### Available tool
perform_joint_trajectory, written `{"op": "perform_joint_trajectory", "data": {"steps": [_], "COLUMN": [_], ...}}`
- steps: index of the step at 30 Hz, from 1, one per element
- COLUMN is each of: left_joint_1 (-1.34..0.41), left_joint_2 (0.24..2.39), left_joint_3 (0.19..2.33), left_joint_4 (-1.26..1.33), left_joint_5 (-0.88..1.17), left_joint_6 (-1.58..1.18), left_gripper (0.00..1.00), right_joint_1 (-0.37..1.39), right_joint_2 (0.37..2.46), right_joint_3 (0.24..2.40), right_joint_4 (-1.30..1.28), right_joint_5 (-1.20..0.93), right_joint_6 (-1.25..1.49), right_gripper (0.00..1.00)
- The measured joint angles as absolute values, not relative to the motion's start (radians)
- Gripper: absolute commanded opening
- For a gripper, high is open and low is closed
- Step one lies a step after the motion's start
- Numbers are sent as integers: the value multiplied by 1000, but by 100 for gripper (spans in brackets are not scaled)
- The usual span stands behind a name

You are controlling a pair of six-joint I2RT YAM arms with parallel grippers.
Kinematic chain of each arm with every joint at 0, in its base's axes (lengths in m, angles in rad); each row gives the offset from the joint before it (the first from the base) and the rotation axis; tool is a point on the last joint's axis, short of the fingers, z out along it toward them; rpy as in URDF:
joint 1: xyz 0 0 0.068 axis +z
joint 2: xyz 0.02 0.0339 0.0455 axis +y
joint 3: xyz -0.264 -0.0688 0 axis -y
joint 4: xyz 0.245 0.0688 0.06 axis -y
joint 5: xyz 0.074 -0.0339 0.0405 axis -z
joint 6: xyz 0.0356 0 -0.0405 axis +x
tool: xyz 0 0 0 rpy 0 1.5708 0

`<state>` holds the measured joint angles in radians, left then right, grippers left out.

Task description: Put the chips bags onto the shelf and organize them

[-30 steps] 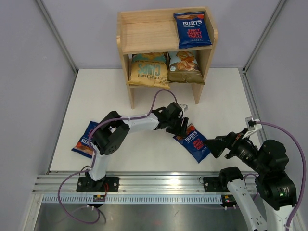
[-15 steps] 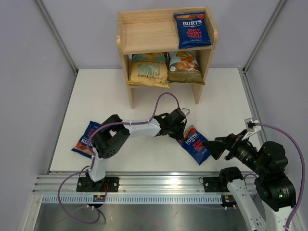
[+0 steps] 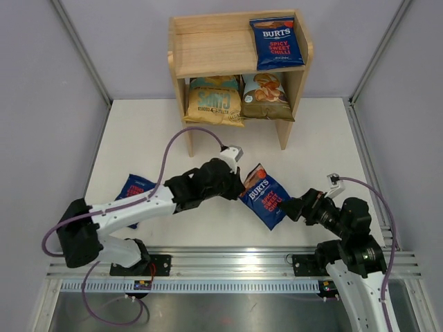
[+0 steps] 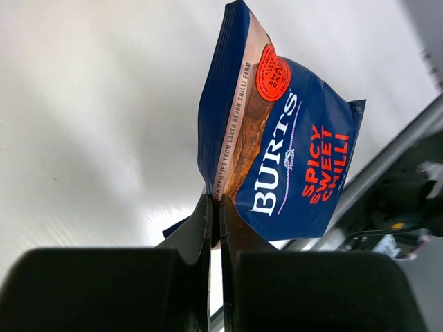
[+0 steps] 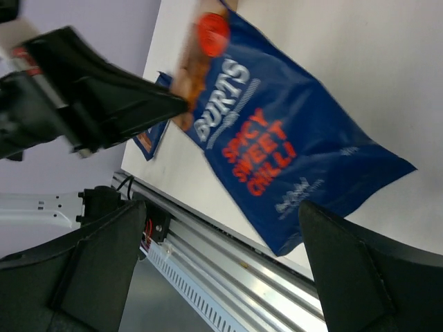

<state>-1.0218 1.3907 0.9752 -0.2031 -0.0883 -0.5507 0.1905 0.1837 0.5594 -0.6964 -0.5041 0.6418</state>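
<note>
My left gripper [image 3: 239, 188] [image 4: 214, 207] is shut on the top corner of a dark-blue Burts chips bag [image 3: 264, 196] [image 4: 297, 159] [image 5: 270, 138]. The bag hangs tilted over the white table top. My right gripper [image 3: 291, 207] [image 5: 223, 207] is open just right of that bag, one finger on each side of its lower end, not touching it. A second blue bag [image 3: 131, 188] lies on the table at the left, partly under my left arm. The wooden shelf [image 3: 208, 48] holds a third Burts bag [image 3: 277, 40] on top. A tan-and-teal bag [image 3: 214, 100] and a Cassava bag [image 3: 265, 97] are on its lower tier.
The aluminium rail [image 3: 228, 261] runs along the near table edge. Grey walls [image 3: 41, 104] close in both sides. The left half of the shelf's top tier is bare wood.
My left gripper closed on the bag's corner, then raised and pulled it left as the arm swung round. My right arm moved in to the left, toward the bag.
</note>
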Motion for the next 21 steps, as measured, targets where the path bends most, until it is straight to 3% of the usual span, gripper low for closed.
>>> {"op": "perform_joint_trajectory", "data": {"steps": [6,21], "left_joint_1": [-1022,-1022], "left_joint_2": [1192,992], "left_joint_3": [955,955], "left_joint_4": [-243,-340], "left_joint_5": [-126,-210], "left_joint_6": [-569,-662], "left_gripper": [0,0], "right_joint_1": [191,191], "right_joint_2": [125,102], "right_joint_3": [339,243], "right_joint_4": [-487,-130], "right_joint_5": [-569,-677], "right_joint_6": [780,982], "right_gripper": [99,95]}}
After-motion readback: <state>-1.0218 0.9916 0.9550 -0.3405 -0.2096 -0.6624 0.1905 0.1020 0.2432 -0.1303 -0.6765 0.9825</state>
